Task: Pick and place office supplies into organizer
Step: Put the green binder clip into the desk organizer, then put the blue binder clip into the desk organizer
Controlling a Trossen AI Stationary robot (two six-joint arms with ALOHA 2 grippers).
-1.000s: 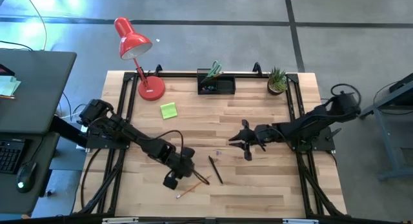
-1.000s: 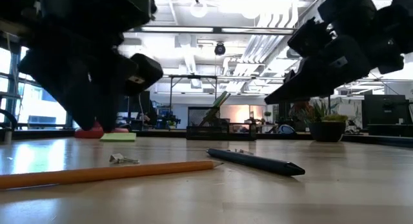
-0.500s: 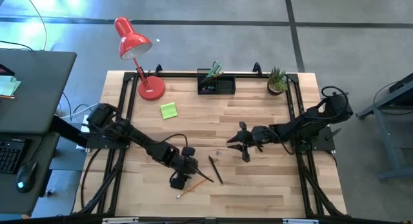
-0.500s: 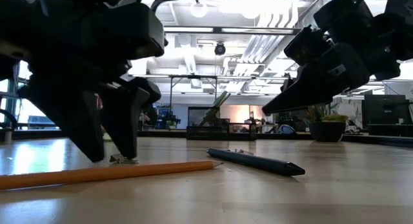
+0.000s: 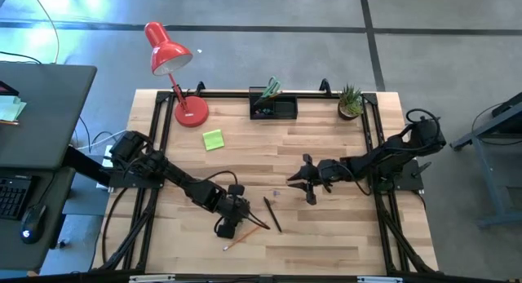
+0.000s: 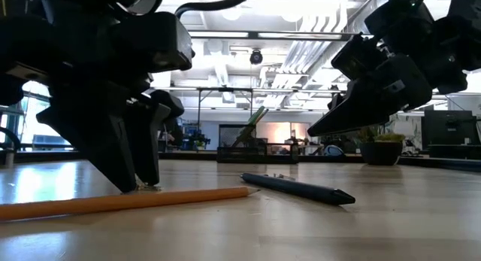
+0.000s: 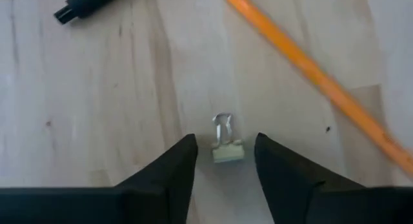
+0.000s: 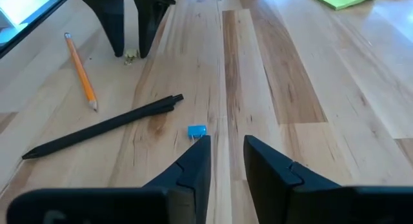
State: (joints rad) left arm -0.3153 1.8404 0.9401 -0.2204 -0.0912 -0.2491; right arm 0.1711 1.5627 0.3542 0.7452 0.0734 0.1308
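Since a second earlier, the left gripper [image 5: 241, 224] had dropped to the table [image 5: 326, 144], jaws apart astride a small binder clip [image 7: 226, 148]. At twelve o'clock stood the organizer [image 5: 273, 108]. Right gripper [image 5: 294, 183] hovered, fingers parted, above a blue clip [image 8: 197, 131]. Pencil [image 6: 128, 201] and pen [image 6: 297, 188] lay nearby.

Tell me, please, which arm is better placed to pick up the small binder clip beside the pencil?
The left. Its pincer is open and down at the table, fingers either side of the binder clip. The right pincer hovers open by the small blue block, farther off.
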